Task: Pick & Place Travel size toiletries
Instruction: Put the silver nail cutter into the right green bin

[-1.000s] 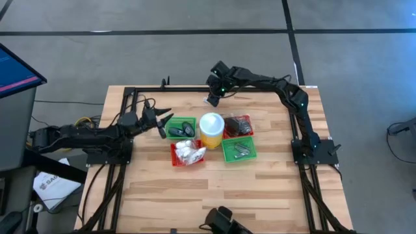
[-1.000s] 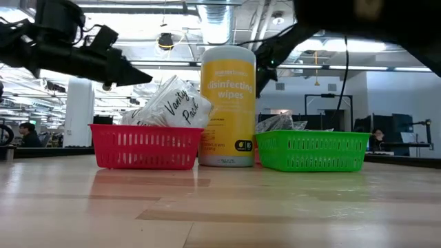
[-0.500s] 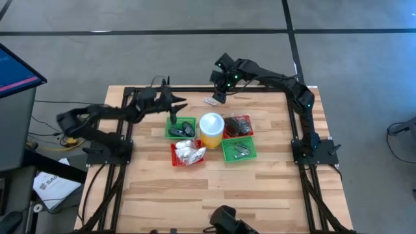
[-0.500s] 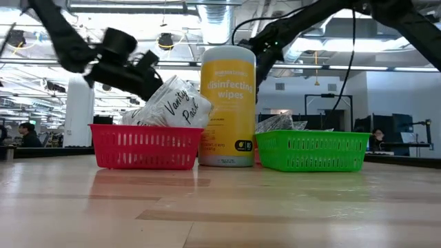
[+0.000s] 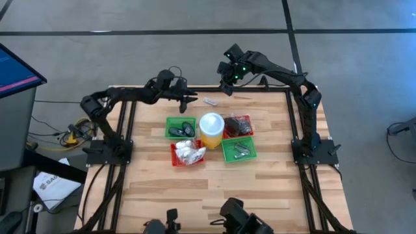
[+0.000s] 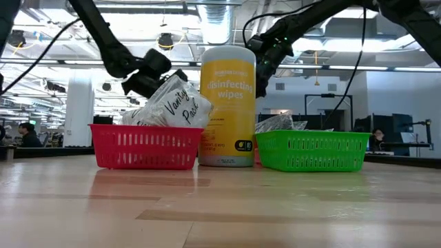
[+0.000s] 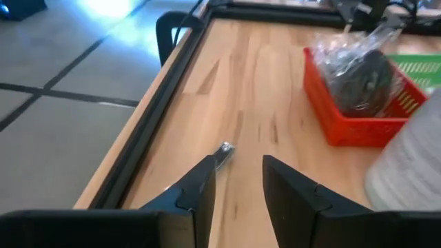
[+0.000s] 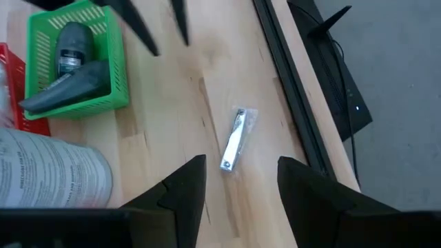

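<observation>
Near the table's far edge, your small silvery nail clipper [image 5: 209, 101] lay in a clear packet on the wood. Your left gripper [image 5: 193, 99] had swung in beside it, fingers parted and empty; your right gripper [image 5: 226, 90] had lifted clear above, likewise open.

Low view: yellow tub [image 6: 228, 103] w/ white lid reads "disinfecting wipes" in white; smaller line above it and small print + dark icons lower down are too small to read. White packet [image 6: 176, 103] in red basket [image 6: 143, 146] reads "Vanity Pack" in script. Right wrist view: tub's label [image 8: 52, 172] shows rows of fine print, illegible. High view: white sheet [image 5: 52, 184] on floor by worktop has dark logo/text, can't make it out.
</observation>
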Available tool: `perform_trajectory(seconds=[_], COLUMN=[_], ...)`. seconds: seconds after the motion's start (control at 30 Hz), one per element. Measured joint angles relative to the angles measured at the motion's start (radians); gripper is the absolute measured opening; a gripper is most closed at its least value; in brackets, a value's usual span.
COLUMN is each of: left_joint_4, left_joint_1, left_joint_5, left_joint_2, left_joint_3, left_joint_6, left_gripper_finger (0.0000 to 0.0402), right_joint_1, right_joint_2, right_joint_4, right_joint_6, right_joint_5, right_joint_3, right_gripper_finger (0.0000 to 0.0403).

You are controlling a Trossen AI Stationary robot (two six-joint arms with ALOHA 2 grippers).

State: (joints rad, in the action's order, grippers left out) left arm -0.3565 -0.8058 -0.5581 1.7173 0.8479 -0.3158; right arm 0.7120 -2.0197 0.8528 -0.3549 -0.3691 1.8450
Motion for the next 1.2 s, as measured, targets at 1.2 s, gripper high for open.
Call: perform_trajectory(seconds=[1.2], left_joint_4=[0.636], left_joint_1=[0.015], left_joint_5=[0.01], left_joint_2=[0.423], left_joint_3=[0.592], left_joint_6=[-0.326], left_gripper_finger=[0.0112], right_joint_1=[-0.002], right_joint_2=[0.0], right_joint_4=[-0.03], right_joint_6=[-0.064], right_joint_5=[0.001], right_joint_3=[0.0], right_gripper_finger=[0.017])
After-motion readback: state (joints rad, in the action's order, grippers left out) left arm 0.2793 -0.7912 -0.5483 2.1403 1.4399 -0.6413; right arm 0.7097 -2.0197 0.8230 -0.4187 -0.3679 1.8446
